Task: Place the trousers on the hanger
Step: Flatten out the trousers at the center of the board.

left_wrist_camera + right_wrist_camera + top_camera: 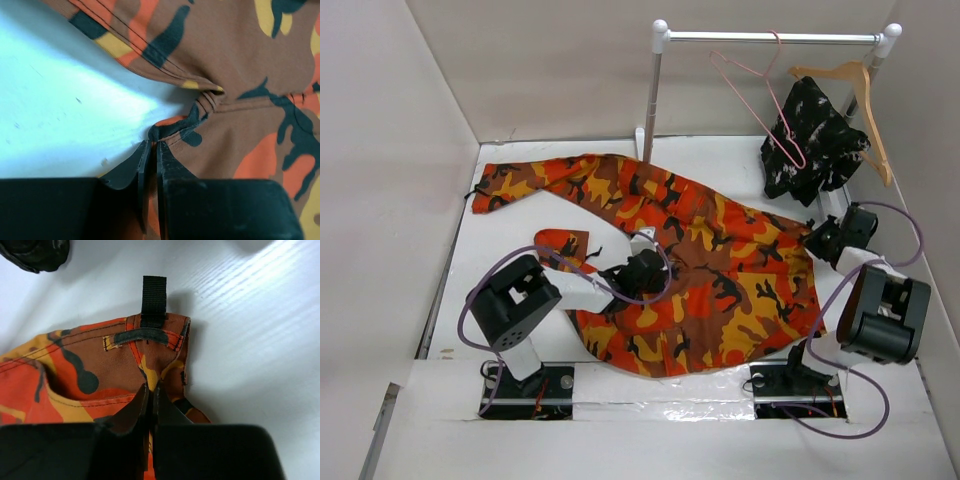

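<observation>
The trousers (700, 260), a stout woven cloth printed in orange, red, yellow, brown and black camouflage, lie spread and rumpled on the smooth white bench (490, 260). They run from a narrow leg end at the upper left of the top view to a broad mass at lower centre and right. The left jaws are pressed together on a small puckered fold at the cloth's stitched edge (152, 132), where it meets bare bench. The right jaws are likewise clamped on the trousers (150, 365), just below a double-stitched band. From that band a flat black webbing loop (154, 295) sticks out over the ribbed white surface. The hanger (757, 108), a thin pink wire bent into a slim triangle with a small hook, hangs from the white tubular rail (770, 37) at the upper right of the top view, well apart from the trousers. Beside it hang a thicker light-brown wooden hanger (865, 85) and a black-and-white patterned garment (810, 140); which hanger carries that garment cannot be told.
</observation>
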